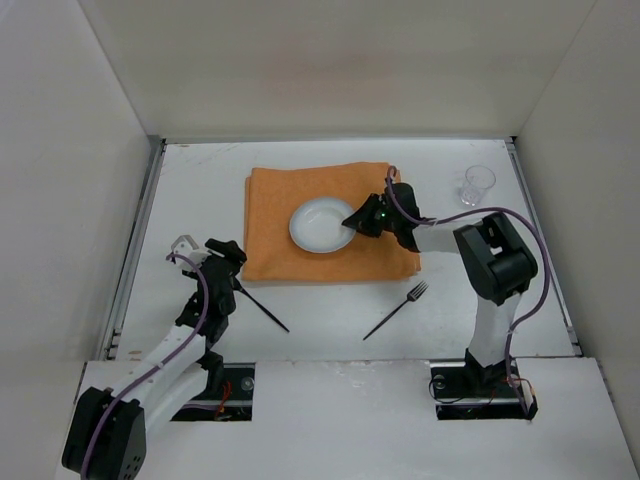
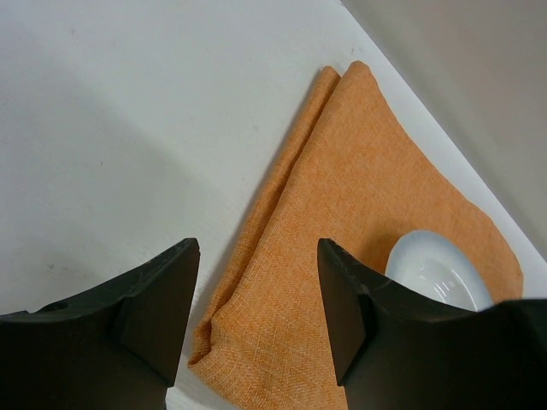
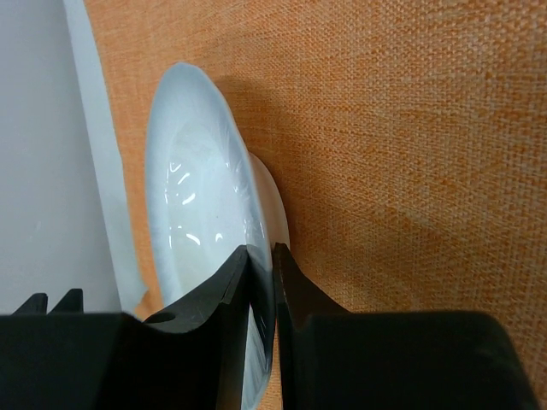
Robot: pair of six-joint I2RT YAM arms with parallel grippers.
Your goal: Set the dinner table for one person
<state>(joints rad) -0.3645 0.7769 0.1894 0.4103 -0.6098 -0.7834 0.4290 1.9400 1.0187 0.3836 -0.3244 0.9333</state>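
The white dinner table (image 1: pixel 200 190) carries an orange cloth placemat (image 1: pixel 270 205). A white plate (image 1: pixel 318 225) lies on the placemat. My right gripper (image 1: pixel 357 222) is shut on the plate's right rim (image 3: pixel 256 222), one finger above and one below it. My left gripper (image 1: pixel 232 258) is open and empty, at the placemat's near left corner (image 2: pixel 214 333). A black knife (image 1: pixel 262 303) lies on the table just right of the left gripper. A black fork (image 1: pixel 397 309) lies near the right arm. A clear glass (image 1: pixel 477 185) stands at the far right.
Metal rails (image 1: pixel 135 240) run along the table's left and right sides. White walls close in the back and both sides. The arm bases sit at the near edge.
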